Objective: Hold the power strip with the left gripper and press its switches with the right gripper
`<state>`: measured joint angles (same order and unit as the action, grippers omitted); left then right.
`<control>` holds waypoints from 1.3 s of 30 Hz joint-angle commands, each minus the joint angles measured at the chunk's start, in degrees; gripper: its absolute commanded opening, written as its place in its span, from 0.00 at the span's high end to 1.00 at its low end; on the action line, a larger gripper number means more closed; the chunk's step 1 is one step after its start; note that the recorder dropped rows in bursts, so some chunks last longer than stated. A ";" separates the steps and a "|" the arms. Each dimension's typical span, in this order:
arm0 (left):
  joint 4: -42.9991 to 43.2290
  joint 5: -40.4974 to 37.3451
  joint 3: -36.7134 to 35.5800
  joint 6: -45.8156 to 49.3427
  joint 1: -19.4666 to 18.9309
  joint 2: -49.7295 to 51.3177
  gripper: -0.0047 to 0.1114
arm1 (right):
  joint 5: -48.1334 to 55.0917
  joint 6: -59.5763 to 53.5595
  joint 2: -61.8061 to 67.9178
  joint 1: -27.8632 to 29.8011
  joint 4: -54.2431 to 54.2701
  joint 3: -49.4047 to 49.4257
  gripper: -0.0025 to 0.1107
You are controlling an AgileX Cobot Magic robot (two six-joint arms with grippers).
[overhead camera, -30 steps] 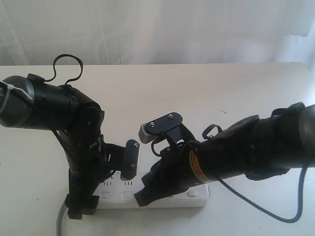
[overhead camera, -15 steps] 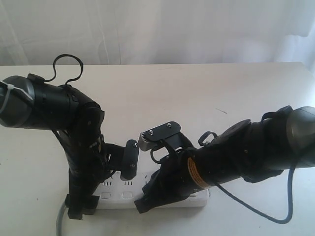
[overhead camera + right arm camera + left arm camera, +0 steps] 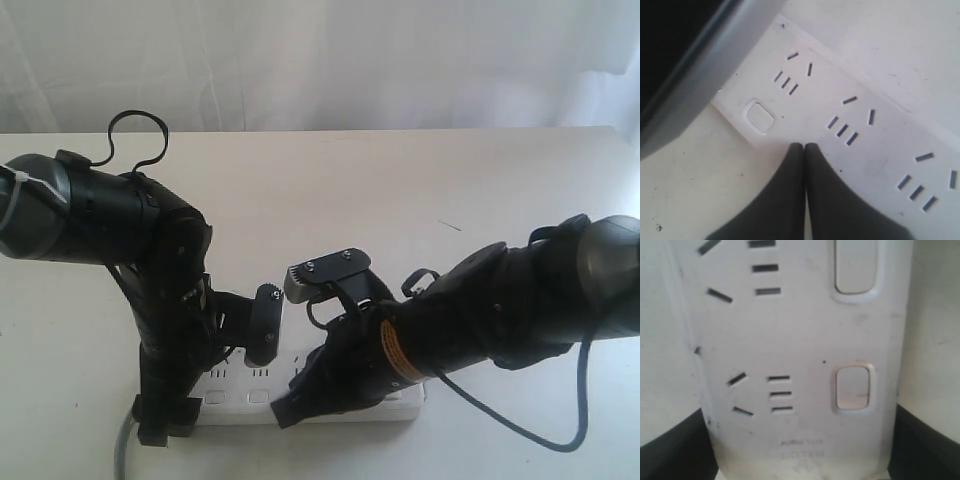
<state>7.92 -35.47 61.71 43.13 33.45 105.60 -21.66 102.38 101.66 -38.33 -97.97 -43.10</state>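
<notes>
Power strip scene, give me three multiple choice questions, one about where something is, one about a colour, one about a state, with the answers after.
1. Where do the left gripper's fingers sit against the power strip?
A) both on its top face
B) one at each long edge
C) away from it, on the table

2. What colour is the power strip's casing?
A) white
B) black
C) red

3. How does the right gripper stand?
A) spread wide
B) clamped on a plug
C) closed, with nothing between

Answers:
1 B, the left wrist view shows a black finger at either edge of the strip.
2 A, every view shows white plastic.
3 C, the right wrist view shows its two fingers pressed together.
</notes>
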 commanded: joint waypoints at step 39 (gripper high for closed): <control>-1.77 -1.27 -0.95 -0.91 0.41 1.96 0.96 | 12.40 3.12 -13.11 0.16 -1.97 9.06 0.98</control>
<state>7.92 -35.79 61.85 43.02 33.45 105.72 -9.60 105.19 87.70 -38.33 -99.70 -34.23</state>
